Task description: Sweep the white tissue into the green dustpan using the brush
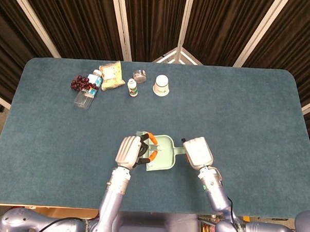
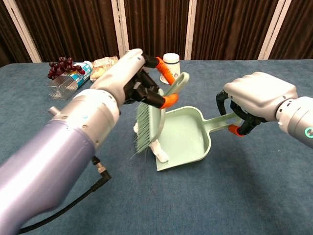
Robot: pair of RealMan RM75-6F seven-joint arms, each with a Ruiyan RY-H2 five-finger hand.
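My left hand [image 2: 129, 73] has its fingers wrapped tight around the brush [image 2: 154, 115], bristles hanging down right at the open lip of the green dustpan [image 2: 188, 139]. The white tissue [image 2: 160, 152] lies just under the bristles, touching the pan's front edge; from the chest view I can't tell how much of it is inside. My right hand [image 2: 257, 100] has its fingers curled around the dustpan's handle, pan flat on the blue table [image 1: 247, 115]. Far side: a paper cup [image 1: 162, 85], a small bottle [image 1: 132, 88] and grapes [image 1: 80, 82].
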